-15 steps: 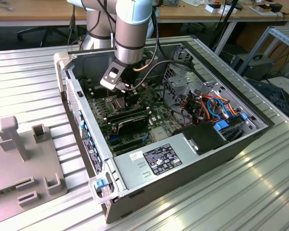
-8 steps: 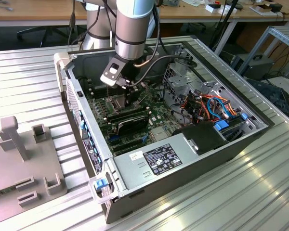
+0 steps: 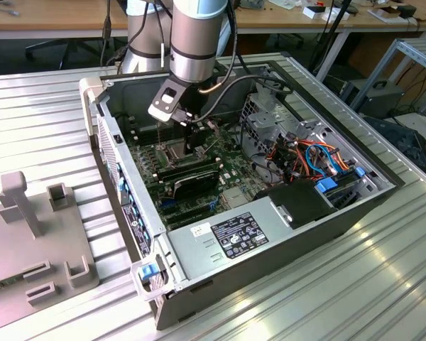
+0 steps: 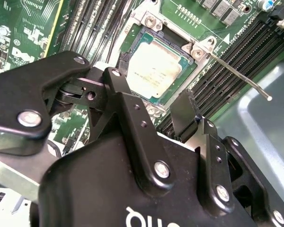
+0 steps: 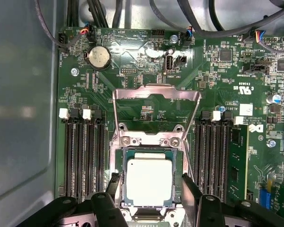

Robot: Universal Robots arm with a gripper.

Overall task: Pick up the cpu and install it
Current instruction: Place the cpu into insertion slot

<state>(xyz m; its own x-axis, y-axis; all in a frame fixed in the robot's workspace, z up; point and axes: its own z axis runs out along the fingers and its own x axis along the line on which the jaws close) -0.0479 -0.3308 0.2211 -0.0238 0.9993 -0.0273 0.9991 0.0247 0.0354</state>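
The cpu (image 5: pixel 149 182), a small flat square chip with a dull silver-grey metal top, lies level in its dark square socket (image 5: pixel 120 156) at the middle of the green motherboard (image 5: pixel 217 85), its edges square with the socket's. The black two-fingered gripper (image 5: pixel 151 185) hangs over it, spread wide and holding nothing. In both wrist views one of its black fingers (image 5: pixel 190 191) stands off each of two opposite sides of the chip, out over the socket's edges with a gap to the metal top. The hinged silver metal frame (image 5: pixel 156 101) of the socket is swung open, away from the chip, and the thin wire lever (image 4: pixel 236 75) sticks out free beside it. Banks of long black memory slots (image 5: pixel 83 156) flank the socket on two sides. In the exterior view the grey arm (image 3: pixel 195 42) reaches down into the open grey computer case (image 3: pixel 284 263), which lies on a ribbed aluminium table (image 3: pixel 42 128).
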